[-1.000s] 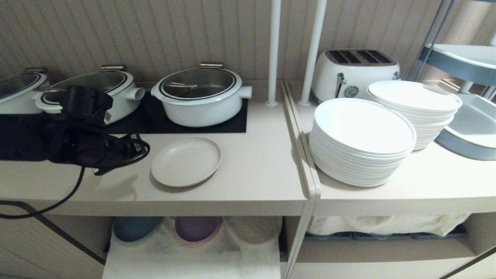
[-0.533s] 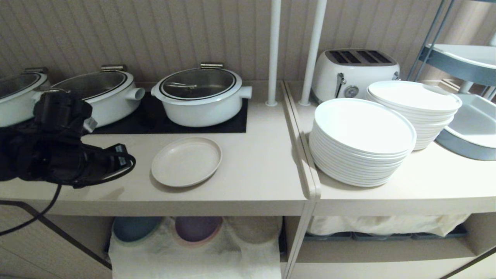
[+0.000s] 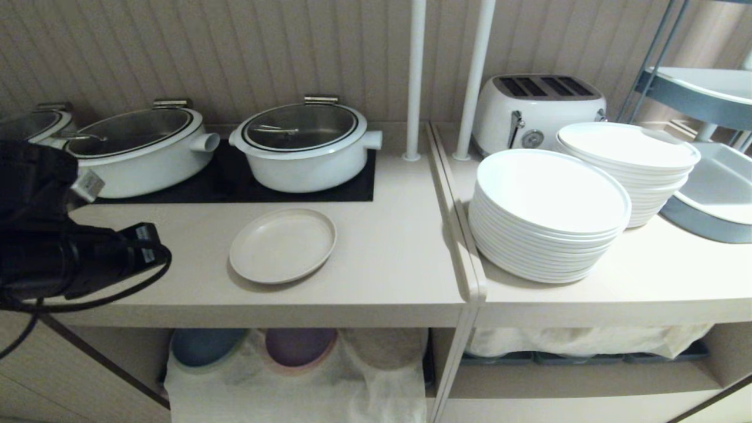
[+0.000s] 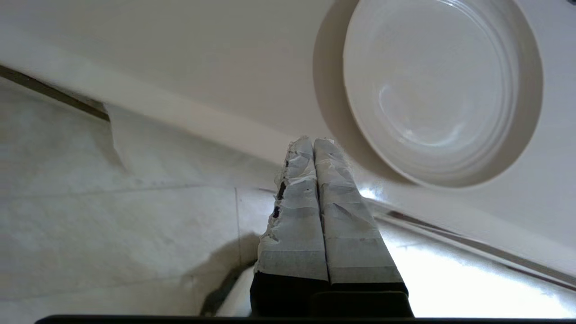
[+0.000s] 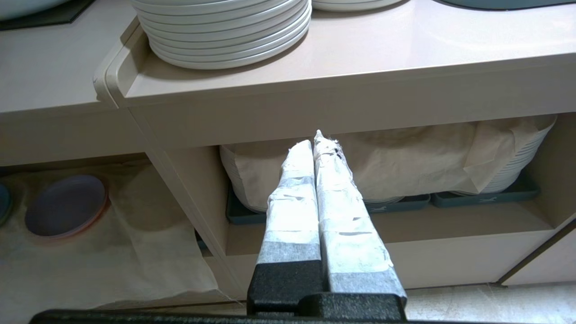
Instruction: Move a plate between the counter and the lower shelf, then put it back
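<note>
The cream-beige plate (image 3: 282, 245) lies flat and upright on the counter (image 3: 382, 264), just in front of the black hob panel. My left arm (image 3: 64, 264) hangs over the counter's front left corner, well to the left of the plate. In the left wrist view the left gripper (image 4: 313, 140) is shut and empty, its taped tips over the counter's front edge, short of the plate (image 4: 441, 90). The lower shelf (image 3: 294, 376), draped in white cloth, sits under the counter. My right gripper (image 5: 316, 137) is shut and empty, parked low in front of the cabinet.
Two white lidded pots (image 3: 302, 147) (image 3: 138, 147) stand on the hob behind the plate. Stacked white plates (image 3: 549, 211) and a toaster (image 3: 537, 108) fill the adjoining worktop. A blue plate (image 3: 205, 343) and a purple plate (image 3: 299, 343) lie on the shelf cloth. White posts (image 3: 414, 76) rise at the counter's back.
My left arm has drawn back leftward and toward the counter's front edge, away from the plate. The plate has stayed where it was.
</note>
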Controlling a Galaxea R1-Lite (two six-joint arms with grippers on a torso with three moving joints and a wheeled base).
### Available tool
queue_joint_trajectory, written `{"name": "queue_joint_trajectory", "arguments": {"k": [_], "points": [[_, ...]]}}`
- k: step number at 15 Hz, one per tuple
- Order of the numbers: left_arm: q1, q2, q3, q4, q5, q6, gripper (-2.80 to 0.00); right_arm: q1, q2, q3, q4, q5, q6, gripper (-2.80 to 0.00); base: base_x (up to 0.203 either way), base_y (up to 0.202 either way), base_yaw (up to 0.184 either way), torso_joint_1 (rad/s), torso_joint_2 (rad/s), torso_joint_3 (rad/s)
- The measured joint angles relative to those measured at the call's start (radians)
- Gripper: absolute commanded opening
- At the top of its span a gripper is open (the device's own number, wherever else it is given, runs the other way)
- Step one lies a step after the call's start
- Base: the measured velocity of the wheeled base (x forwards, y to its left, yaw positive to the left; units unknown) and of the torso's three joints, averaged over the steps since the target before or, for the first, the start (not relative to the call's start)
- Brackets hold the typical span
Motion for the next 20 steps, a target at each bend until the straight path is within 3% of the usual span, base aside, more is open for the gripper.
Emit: {"name": "queue_joint_trajectory", "arguments": {"k": [6,12,17,20], "points": [[-0.002,-0.221,0.163,-0.015,0.023,0.141,-2.80,0.000,0.000,0.000,0.000,0.000,0.000,-2.80,0.000,0.000,0.000,0.000,0.00,0.000],[-0.002,-0.458,0.415,-0.184,0.020,0.422,-2.80,0.000,0.000,0.000,0.000,0.000,0.000,-2.80,0.000,0.000,0.000,0.000,0.00,0.000],[0.000,-0.645,0.562,-0.221,-0.007,0.447,-2.80,0.000,0.000,0.000,0.000,0.000,0.000,-2.80,0.000,0.000,0.000,0.000,0.00,0.000],[0.028,-0.779,0.629,-0.222,-0.067,0.465,-2.80,0.000,0.000,0.000,0.000,0.000,0.000,-2.80,0.000,0.000,0.000,0.000,0.00,0.000]]}}
